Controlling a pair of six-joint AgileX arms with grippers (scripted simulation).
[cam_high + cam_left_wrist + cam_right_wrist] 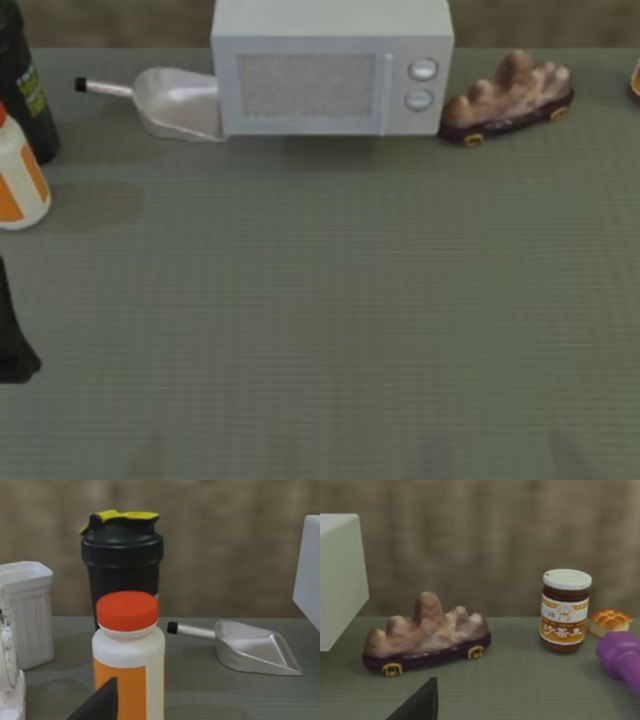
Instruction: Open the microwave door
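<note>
- Nearest the left wrist camera stands one white plastic bottle with a smooth orange-red screw cap and an orange label; a dark wedge of the left gripper juts up just in front of it, and I cannot tell whether its fingers are spread or closed.
- Behind that bottle rises one black cylindrical shaker cup with a yellow flip lid.
- Beside the bottle, one ribbed white container stands upright, boxy with rounded corners.
- One grey metal scoop with a thin black-tipped handle lies farther from the left gripper, its bowl close to the side of the microwave.
- That microwave, one small boxy white oven with two round grey knobs, sits at the far edge of the table, well apart from both grippers.
- Its microwave door, a flat white panel with a grey speckled mesh window, lies flush against the front, closed.
- One lumpy brown rock ornament on a dark purple base with gold feet rests just beside the oven's knob side.
- Only a dark wedge of the right gripper shows in the right wrist view; its grip cannot be told.
- Beyond it stand one glass jar with a white lid, one small golden bun, and one glossy purple handle.
</note>
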